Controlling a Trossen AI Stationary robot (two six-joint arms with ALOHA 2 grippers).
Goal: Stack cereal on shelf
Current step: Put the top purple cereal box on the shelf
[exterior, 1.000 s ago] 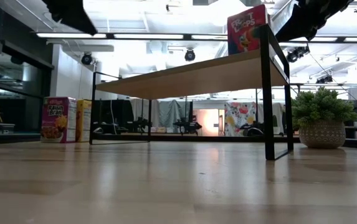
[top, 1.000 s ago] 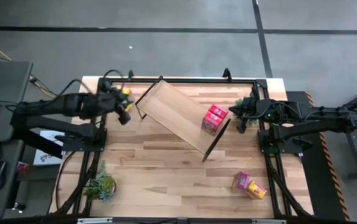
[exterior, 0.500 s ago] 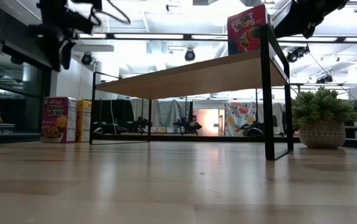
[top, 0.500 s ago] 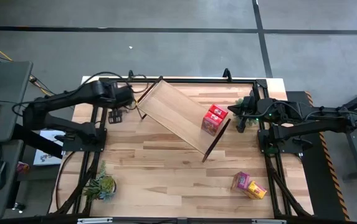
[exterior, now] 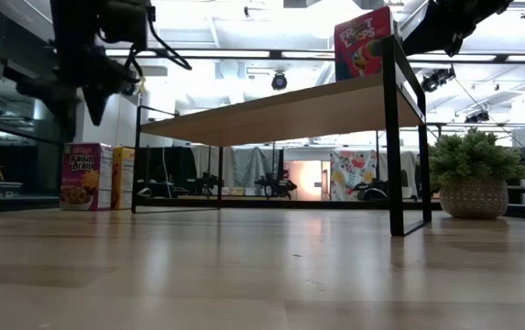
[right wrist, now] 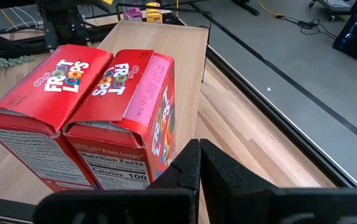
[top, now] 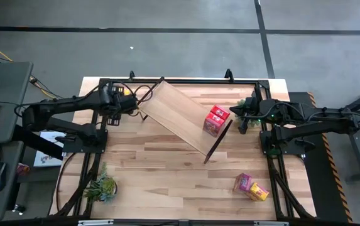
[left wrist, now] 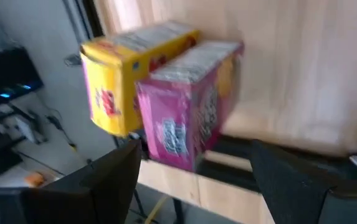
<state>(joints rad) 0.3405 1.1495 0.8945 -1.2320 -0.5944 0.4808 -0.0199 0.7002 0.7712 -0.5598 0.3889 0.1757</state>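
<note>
While I hover at the counter's (top: 167, 157) far left corner: left end effector (left wrist: 190, 186) spread, empty
Ahead: yellow box (left wrist: 125, 78), pink box (left wrist: 187, 102)
Right end effector (right wrist: 197, 163): pinched together beside shelf (top: 176, 116)
Shelf's right end: two red boxes (top: 215, 120)
Near right corner: another pink-and-yellow pair (top: 251, 186)
Plants: far right (exterior: 468, 179), near left (top: 101, 186)

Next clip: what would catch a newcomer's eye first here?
The shelf lies slantwise across the table's far half, with two red cereal boxes standing side by side at its right end. Off its left end, the left pincer is open in front of a yellow box and a pink box standing together.
</note>
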